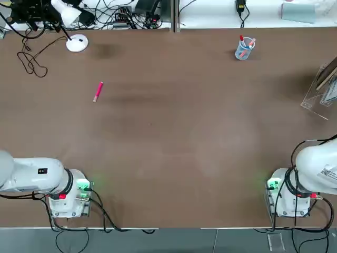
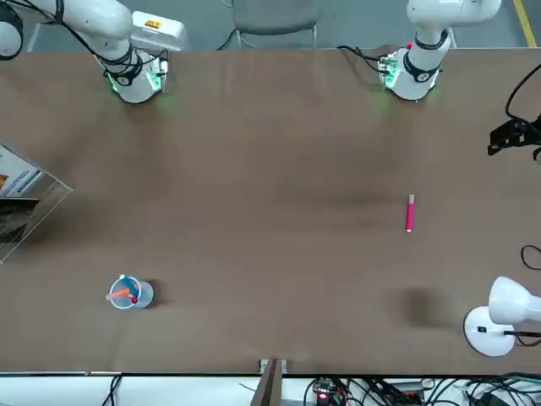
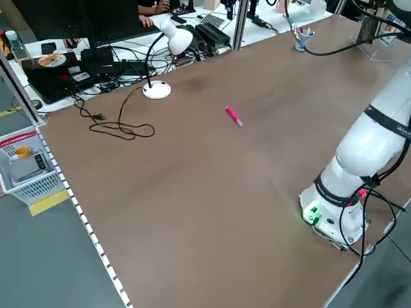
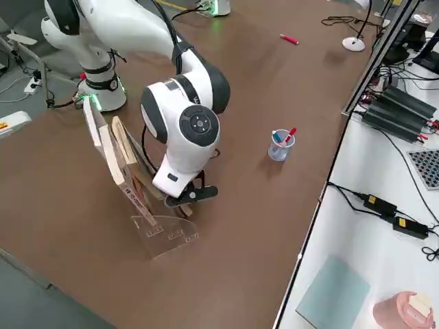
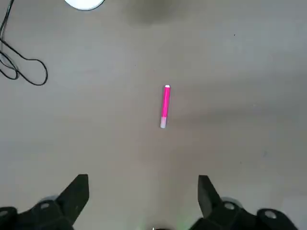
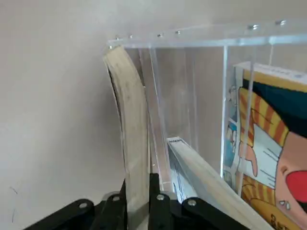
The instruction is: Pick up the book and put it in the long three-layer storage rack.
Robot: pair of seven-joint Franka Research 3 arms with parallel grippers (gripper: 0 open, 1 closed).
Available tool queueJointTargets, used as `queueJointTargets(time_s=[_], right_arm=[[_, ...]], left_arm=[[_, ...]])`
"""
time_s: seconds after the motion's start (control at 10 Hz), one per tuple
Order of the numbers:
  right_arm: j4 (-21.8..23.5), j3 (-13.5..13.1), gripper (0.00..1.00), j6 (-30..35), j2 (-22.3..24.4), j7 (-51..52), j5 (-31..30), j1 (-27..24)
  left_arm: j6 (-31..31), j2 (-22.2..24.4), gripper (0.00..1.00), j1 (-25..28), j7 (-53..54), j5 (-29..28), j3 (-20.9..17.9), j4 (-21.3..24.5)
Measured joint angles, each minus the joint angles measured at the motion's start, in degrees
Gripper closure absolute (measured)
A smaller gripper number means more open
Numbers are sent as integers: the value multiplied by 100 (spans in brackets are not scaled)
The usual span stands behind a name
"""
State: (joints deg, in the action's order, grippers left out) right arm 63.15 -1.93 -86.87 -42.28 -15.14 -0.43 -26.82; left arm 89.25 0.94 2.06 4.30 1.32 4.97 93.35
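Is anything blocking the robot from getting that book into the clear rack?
Nothing visible blocks it: the right gripper holds the book at the clear rack's end, beside another book already standing there.

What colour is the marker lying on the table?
The marker is bright pink, clearest in the left wrist view.

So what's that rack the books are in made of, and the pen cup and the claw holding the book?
The rack: clear, glossy plastic, probably acrylic; the table shows through and its edges catch light. The pen cup: see-through, bluish, so plastic or possibly glass. The right claw, at the rack: dark, matte fingers with shiny screws, perhaps coated metal or hard plastic.
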Motion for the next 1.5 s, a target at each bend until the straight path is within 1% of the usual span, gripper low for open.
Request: queueJointTargets(time_s=[0.8, 0.9, 1.1, 1.2, 1.3, 1.4, 1.5], right_arm=[[-1, 8, 84, -116, -6, 0, 0, -37], [-2, 8, 79, -162, -6, 0, 0, -35], [-2, 7, 62, -230, -7, 9, 0, -47], [-2, 7, 55, -232, -7, 20, 0, -53], [-2, 7, 42, -232, -7, 40, 0, -56], [-2, 7, 34, -232, -7, 85, 0, -56], [-2, 7, 34, -231, -7, 133, 0, -56]], left_arm=[[0, 0, 0, 0, 0, 0, 0, 0], [0, 0, 0, 0, 0, 0, 0, 0], [0, 0, 0, 0, 0, 0, 0, -1], [0, 0, 0, 0, 0, 0, 0, -4], [0, 0, 0, 0, 0, 0, 0, -10], [0, 0, 0, 0, 0, 0, 0, -17], [0, 0, 0, 0, 0, 0, 0, -22]])
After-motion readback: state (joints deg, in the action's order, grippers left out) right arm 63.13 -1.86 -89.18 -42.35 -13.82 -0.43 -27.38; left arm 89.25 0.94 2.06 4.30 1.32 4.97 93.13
